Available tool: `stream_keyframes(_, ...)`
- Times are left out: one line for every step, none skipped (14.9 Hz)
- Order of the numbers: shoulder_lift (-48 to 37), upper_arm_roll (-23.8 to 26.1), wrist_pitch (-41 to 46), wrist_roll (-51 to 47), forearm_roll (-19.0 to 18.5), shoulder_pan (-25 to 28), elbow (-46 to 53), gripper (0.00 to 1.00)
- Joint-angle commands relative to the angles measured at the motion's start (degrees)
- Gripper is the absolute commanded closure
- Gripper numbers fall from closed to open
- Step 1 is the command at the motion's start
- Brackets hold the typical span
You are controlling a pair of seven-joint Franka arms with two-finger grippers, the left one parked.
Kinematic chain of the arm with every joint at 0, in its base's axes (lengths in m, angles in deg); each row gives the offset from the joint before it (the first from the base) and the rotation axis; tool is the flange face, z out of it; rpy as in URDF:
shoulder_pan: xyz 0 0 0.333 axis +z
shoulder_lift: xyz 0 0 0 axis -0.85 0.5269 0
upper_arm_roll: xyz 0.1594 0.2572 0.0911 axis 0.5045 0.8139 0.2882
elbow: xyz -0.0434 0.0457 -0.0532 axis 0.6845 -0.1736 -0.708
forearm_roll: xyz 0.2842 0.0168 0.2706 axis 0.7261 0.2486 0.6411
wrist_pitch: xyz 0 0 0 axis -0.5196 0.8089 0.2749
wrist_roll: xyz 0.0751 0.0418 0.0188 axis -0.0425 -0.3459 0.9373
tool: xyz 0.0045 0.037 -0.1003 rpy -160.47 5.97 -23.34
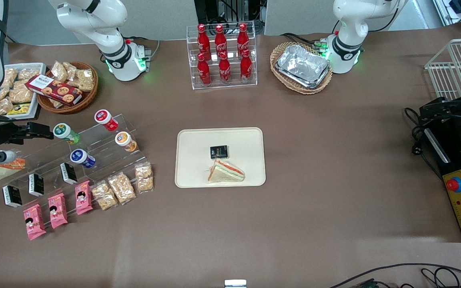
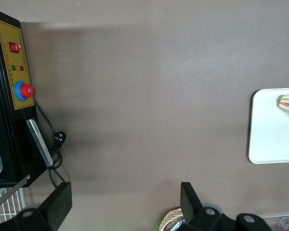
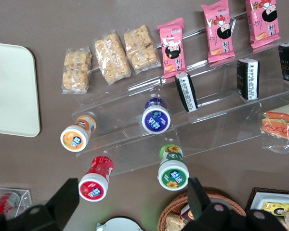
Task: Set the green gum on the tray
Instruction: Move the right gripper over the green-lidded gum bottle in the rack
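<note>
Gum first: the green gum (image 1: 66,133) lies on the upper step of the clear acrylic riser (image 1: 94,152) at the left of the front view, its white lid tipped up toward the camera and its green body slanting down along the step. In the right wrist view the same bottle (image 3: 173,168) shows lid-on, with the blue bottle (image 3: 156,116) on the step below it and the red bottle (image 3: 96,180) and the orange bottle (image 3: 77,134) beside it, all clear of one another.

By its look it is a small rigid plastic cylinder, probably light, and its smooth round wall could slip or roll if pinched off centre. The best hold seems to be across the green body just under the lid, fingers square to the axis, so the wider lid acts as a stop.

At the left edge of the front view the gripper (image 1: 48,134) hangs just beside the bottle, jaws spread wide and holding nothing; its dark fingers (image 3: 67,199) frame the wrist view.

The tray (image 1: 190,176) sits at the centre of the front view, well apart from the riser, and carries a sandwich (image 1: 225,172) and a small black packet (image 1: 219,151), with bare surface around them.
</note>
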Motion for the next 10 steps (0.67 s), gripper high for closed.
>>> stream_keyframes(1.1,0.1,0.4,-0.2,0.4,-0.2,2.3,0.00)
stream_keyframes(1.2,0.1,0.4,-0.3,0.3,-0.2,2.3,0.00)
stream_keyframes(1.2,0.1,0.4,-0.4,0.2,-0.1,2.3,0.00)
stream_keyframes(1.2,0.1,0.5,-0.3,0.4,-0.1,2.3,0.00)
stream_keyframes(1.2,0.1,0.5,-0.3,0.4,-0.1,2.3,0.00)
stream_keyframes(1.2,0.1,0.5,-0.2,0.4,-0.1,2.3,0.00)
stream_keyframes(1.1,0.1,0.5,-0.2,0.6,-0.1,2.3,0.00)
stream_keyframes(1.0,0.2,0.8,-0.3,0.6,0.1,1.7,0.00)
stream_keyframes(0.5,0.2,1.2,-0.3,0.6,0.4,1.1,0.00)
stream_keyframes(-0.6,0.4,1.4,-1.1,0.5,0.5,0.1,0.00)
